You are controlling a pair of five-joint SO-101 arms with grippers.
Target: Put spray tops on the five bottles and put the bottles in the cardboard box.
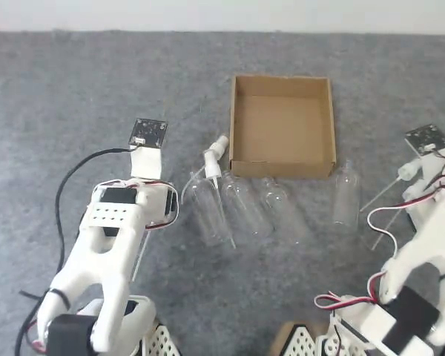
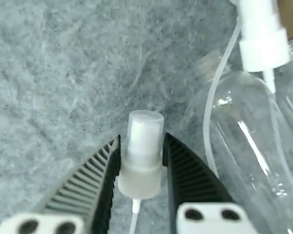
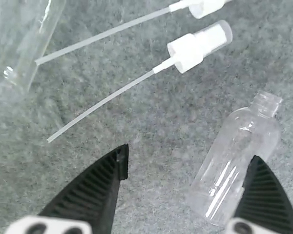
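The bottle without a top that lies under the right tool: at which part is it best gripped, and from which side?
Probably the straight middle of the bottle, from above, with the open right tool closing across its width. It lies flat on the carpet; its walls are parallel there, while the shoulder tapers, and this leaves the neck free.

The grey felt-covered table (image 1: 74, 89) bears a cardboard box (image 1: 282, 169), clear bottles (image 1: 346, 194) lying near it, and loose spray tops (image 3: 199, 44).

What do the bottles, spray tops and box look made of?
Bottles: probably clear glossy plastic; the carpet shows through, with bright glints. Spray tops: white matte plastic, seemingly. Box: plain brown cardboard, dull.
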